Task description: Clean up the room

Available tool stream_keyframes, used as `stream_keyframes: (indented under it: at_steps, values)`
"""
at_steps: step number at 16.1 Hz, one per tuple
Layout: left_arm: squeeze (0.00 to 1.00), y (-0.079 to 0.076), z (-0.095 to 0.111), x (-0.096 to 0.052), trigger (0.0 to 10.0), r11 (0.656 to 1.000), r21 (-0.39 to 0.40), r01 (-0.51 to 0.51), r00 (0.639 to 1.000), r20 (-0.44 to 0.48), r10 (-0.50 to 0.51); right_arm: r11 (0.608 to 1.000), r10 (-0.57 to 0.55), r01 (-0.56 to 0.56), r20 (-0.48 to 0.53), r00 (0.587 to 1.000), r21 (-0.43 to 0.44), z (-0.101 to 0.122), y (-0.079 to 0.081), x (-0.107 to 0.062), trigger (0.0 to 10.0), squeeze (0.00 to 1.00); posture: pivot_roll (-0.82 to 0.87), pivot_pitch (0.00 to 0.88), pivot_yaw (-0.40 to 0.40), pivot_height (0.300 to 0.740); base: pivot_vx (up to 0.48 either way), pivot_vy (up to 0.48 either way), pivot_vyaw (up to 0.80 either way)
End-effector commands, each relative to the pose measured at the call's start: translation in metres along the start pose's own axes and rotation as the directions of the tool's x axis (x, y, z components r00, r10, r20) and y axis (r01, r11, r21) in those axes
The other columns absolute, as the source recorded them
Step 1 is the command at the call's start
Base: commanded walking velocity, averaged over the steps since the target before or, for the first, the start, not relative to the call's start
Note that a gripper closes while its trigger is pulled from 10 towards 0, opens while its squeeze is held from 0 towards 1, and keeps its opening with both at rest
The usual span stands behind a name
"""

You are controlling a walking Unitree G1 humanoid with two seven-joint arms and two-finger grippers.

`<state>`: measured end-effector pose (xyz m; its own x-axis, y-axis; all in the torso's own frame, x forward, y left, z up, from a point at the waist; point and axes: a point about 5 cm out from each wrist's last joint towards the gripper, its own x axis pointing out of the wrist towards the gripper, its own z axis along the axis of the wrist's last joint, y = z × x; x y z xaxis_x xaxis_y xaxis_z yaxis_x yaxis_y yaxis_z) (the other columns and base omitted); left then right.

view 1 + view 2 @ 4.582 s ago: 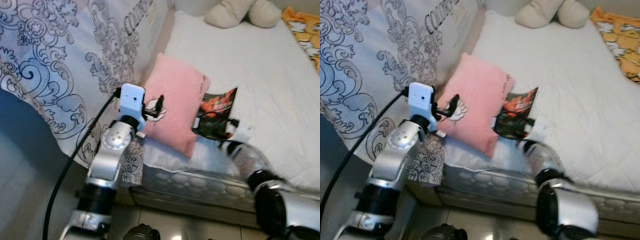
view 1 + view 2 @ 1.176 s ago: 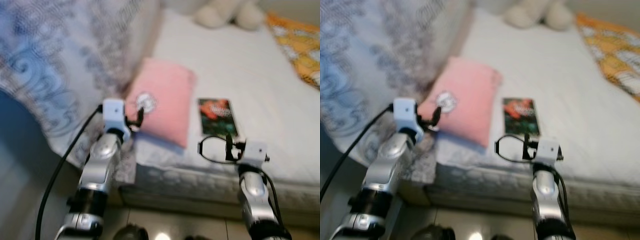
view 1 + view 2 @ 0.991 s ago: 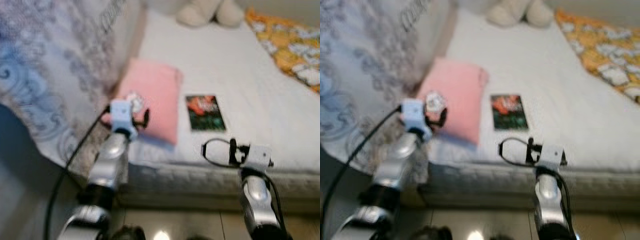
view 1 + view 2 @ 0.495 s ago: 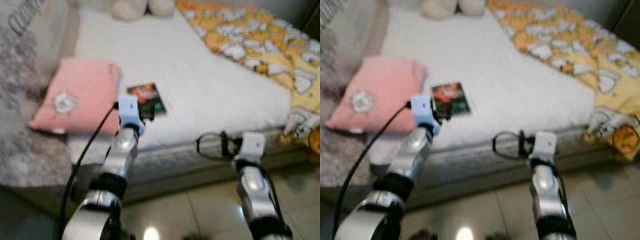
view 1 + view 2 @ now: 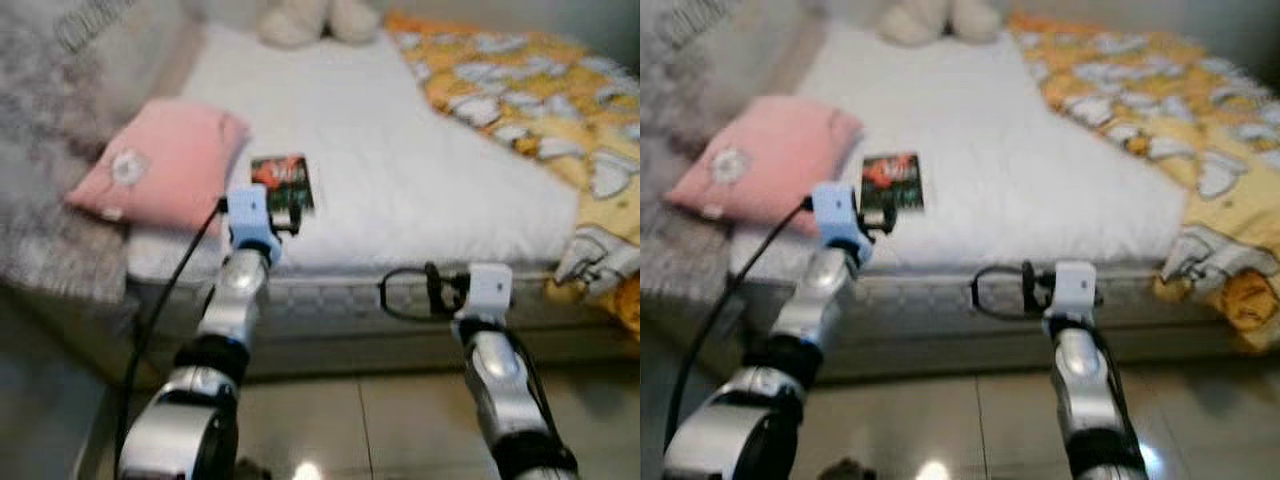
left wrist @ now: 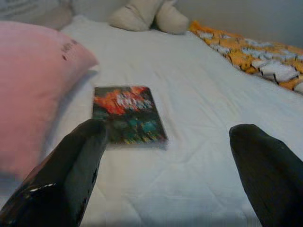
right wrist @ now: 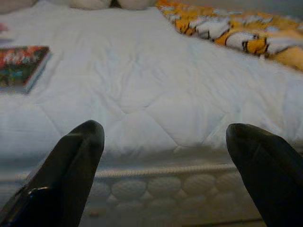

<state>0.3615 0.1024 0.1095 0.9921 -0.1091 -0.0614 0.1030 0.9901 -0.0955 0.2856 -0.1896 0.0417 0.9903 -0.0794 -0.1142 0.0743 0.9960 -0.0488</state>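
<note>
A book (image 5: 282, 182) with a red and dark cover lies flat on the white mattress (image 5: 400, 180), beside a pink pillow (image 5: 160, 165). My left gripper (image 5: 290, 218) hovers at the bed's front edge just short of the book. It is open, and in the left wrist view the book (image 6: 127, 113) lies a little ahead of the wide-apart fingers (image 6: 85, 142). My right gripper (image 5: 432, 290) is lower, in front of the mattress side. It is open with nothing between its fingers (image 7: 80, 146).
A yellow patterned blanket (image 5: 530, 90) covers the right side of the bed and hangs over its front corner. A cream plush toy (image 5: 310, 20) sits at the head of the bed. A patterned grey cover (image 5: 60, 150) lies left of the pillow. Tiled floor (image 5: 380, 420) is below.
The camera has swung about. The book, propped by the pillow with my right arm at it 4.6 s ago, now lies flat. My right gripper has drawn back to just in front of the bed edge.
</note>
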Motion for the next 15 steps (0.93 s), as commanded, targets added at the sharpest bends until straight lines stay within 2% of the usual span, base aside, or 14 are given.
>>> stream_keyframes:
  at_steps: [1, 2, 3, 4, 5, 6, 8, 10, 15]
  values:
    - [0.0, -0.011, 0.006, 0.003, 10.0, 0.998, 0.049, 0.026, 0.999, 0.019, -0.027, 1.0, -0.021, 0.021, 0.002, 1.0, 0.003, 0.002, -0.006, 0.001, 10.0, 0.0, 0.03, 0.0, 0.002, 0.74, 0.326, -0.349, 0.5]
    - [0.0, -0.011, 0.003, 0.004, 10.0, 0.996, 0.085, 0.015, 1.0, 0.002, -0.015, 1.0, -0.024, 0.024, -0.001, 1.0, 0.004, 0.001, -0.006, 0.001, 10.0, 0.0, 0.03, 0.0, 0.003, 0.74, 0.0, 0.0, 0.41]
    - [0.0, -0.007, 0.003, 0.003, 10.0, 0.997, 0.076, 0.014, 1.0, 0.014, -0.015, 0.999, -0.027, 0.027, 0.01, 1.0, 0.024, 0.003, -0.006, 0.0, 10.0, 0.0, 0.02, 0.0, 0.005, 0.74, 0.0, 0.0, 0.0]
    - [0.0, -0.001, 0.007, -0.001, 10.0, 1.0, 0.003, 0.024, 0.998, 0.062, -0.024, 0.999, -0.031, 0.029, 0.059, 0.998, 0.036, 0.01, -0.007, -0.001, 10.0, 0.0, 0.02, 0.0, 0.006, 0.74, 0.469, 0.0, 0.0]
    - [0.0, 0.004, 0.007, -0.003, 10.0, 1.0, 0.002, 0.011, 0.997, 0.08, -0.011, 0.997, -0.049, 0.042, 0.118, 0.992, 0.057, 0.018, -0.011, -0.002, 10.0, 0.0, 0.02, 0.0, 0.006, 0.74, 0.48, 0.0, 0.0]
    - [0.0, 0.01, 0.007, -0.008, 10.0, 1.0, -0.003, -0.008, 0.994, 0.108, 0.009, 0.987, -0.096, 0.068, 0.193, 0.976, 0.148, 0.032, -0.02, -0.004, 10.0, 0.0, 0.02, 0.0, 0.007, 0.74, 0.48, 0.0, 0.0]
    - [0.0, 0.012, 0.003, -0.01, 10.0, 1.0, 0.005, -0.014, 0.995, 0.095, 0.014, 0.981, -0.115, 0.082, 0.187, 0.976, 0.177, 0.032, -0.027, -0.003, 10.0, 0.0, 0.02, 0.0, 0.006, 0.74, 0.48, 0.0, 0.0]
    - [0.0, 0.01, -0.004, -0.011, 10.0, 1.0, 0.015, -0.007, 0.998, 0.059, 0.006, 0.988, -0.1, 0.08, 0.149, 0.984, 0.132, 0.024, -0.029, -0.003, 10.0, 0.0, 0.02, 0.0, 0.006, 0.74, 0.48, 0.0, 0.0]
    - [0.0, 0.006, -0.001, -0.007, 10.0, 1.0, 0.009, 0.007, 0.999, 0.05, -0.007, 0.993, -0.042, 0.028, 0.118, 0.992, 0.118, 0.019, -0.016, -0.003, 10.0, 0.0, 0.03, 0.0, 0.003, 0.74, 0.48, 0.0, 0.0]
